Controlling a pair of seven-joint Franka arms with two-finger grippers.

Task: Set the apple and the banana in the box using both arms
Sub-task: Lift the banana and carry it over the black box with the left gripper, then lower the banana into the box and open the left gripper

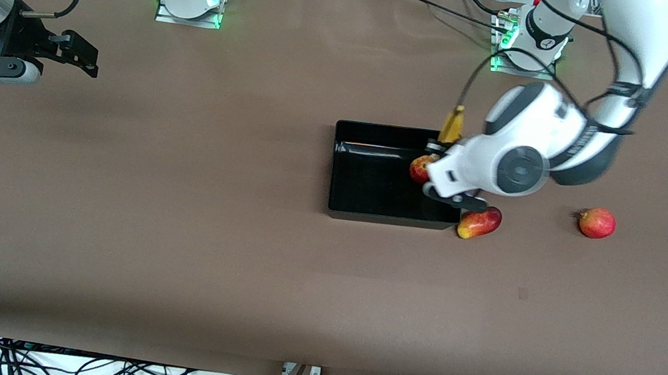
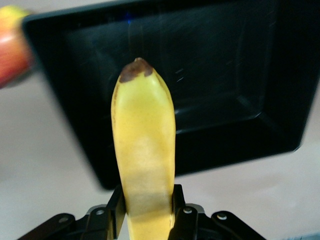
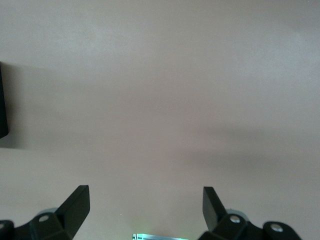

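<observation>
My left gripper (image 1: 437, 148) is shut on the yellow banana (image 1: 452, 125), held over the end of the black box (image 1: 367, 179) nearest the left arm. In the left wrist view the banana (image 2: 144, 145) sits between the gripper's (image 2: 147, 210) pads, its dark tip pointing at the box (image 2: 225, 75). The small red apple (image 1: 420, 168) appears to lie in the box by that end wall, partly hidden by the left hand. My right gripper (image 1: 77, 54) hangs open and empty over bare table at the right arm's end, where that arm waits. The right wrist view shows the gripper (image 3: 146, 205) with wide jaws.
A red-and-yellow mango-like fruit (image 1: 479, 223) lies against the box's outer corner nearer the front camera; it also shows as a red blur (image 2: 11, 47). A pinkish-red round fruit (image 1: 597, 223) sits on the table toward the left arm's end. A sliver of the box (image 3: 2, 100) shows.
</observation>
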